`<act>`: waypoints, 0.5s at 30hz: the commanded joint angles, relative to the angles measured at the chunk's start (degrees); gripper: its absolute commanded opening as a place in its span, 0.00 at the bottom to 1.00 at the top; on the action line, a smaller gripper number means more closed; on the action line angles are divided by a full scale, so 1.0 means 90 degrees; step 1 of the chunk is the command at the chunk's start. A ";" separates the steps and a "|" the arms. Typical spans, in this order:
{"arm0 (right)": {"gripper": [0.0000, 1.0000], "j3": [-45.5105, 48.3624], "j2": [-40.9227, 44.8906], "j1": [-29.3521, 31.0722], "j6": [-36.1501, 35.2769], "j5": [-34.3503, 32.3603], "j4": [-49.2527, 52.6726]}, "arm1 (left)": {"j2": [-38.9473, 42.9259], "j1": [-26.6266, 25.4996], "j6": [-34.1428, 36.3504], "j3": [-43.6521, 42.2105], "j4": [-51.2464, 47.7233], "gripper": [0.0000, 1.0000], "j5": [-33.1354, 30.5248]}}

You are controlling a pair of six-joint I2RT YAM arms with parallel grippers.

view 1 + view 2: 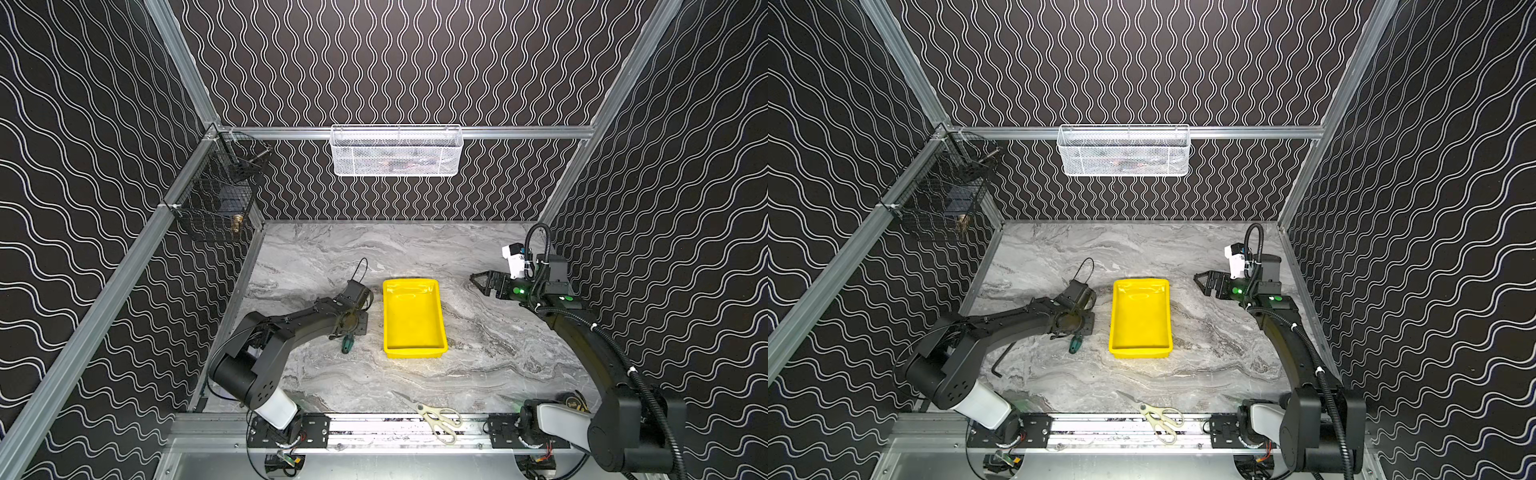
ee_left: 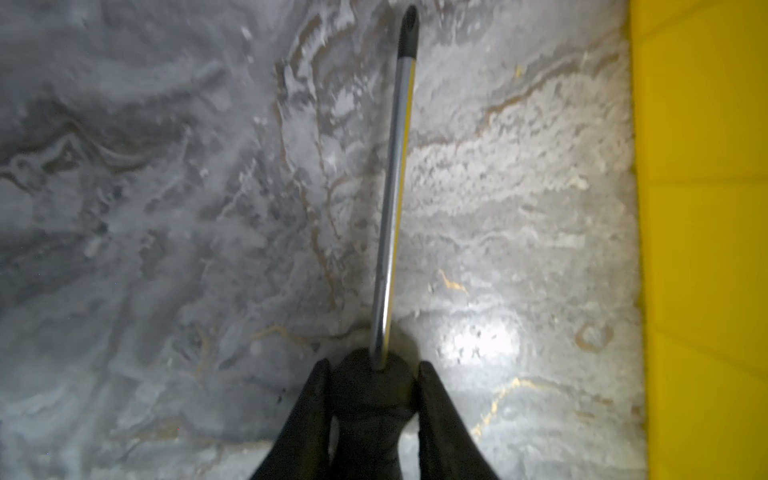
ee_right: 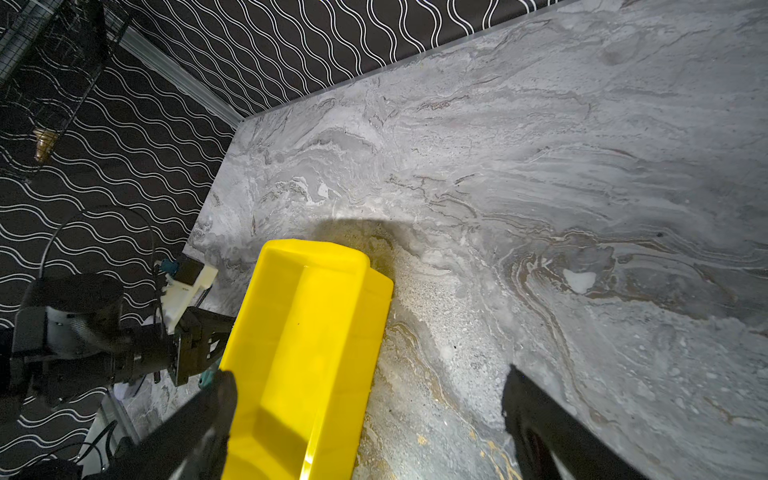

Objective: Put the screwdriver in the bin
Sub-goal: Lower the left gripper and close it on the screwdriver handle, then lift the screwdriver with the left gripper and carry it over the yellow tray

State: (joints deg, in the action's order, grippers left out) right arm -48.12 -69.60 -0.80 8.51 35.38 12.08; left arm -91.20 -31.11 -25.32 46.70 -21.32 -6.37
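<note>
Green-and-black screwdriver (image 1: pixel 345 343): mid-table (image 1: pixel 498 365), just beside the bin (image 1: pixel 415 352), on its side facing the table's left edge | left gripper (image 2: pixel 374 368): clenched on the handle's neck | right gripper (image 3: pixel 368 374): released, empty | risk: held at one end, the long shaft may pivot and snag the yellow wall.

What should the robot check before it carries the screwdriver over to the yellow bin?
1. Left gripper shut on the screwdriver handle: ok.
2. Screwdriver lifted off the table: cannot tell.
3. Bin empty, with room inside: ok.
4. Right gripper open, apart from the bin, out of the way: ok.
5. Scissors at the front edge, away from the path to the bin: ok.
</note>
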 commanded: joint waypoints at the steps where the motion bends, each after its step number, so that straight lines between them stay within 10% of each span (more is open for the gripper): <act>1: 0.99 -0.0025 0.0007 0.0011 -0.0057 -0.0005 -0.0053 | 0.0078 -0.0005 -0.0067 0.0072 -0.0912 0.06 0.0308; 15: 1.00 -0.0034 -0.0030 0.0011 -0.0038 0.0044 -0.0062 | 0.0739 0.0000 0.0040 0.0608 -0.1875 0.00 0.0192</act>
State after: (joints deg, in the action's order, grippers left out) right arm -48.12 -69.78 -0.80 8.54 35.40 12.05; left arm -85.58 -31.14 -25.30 51.46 -35.35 -4.34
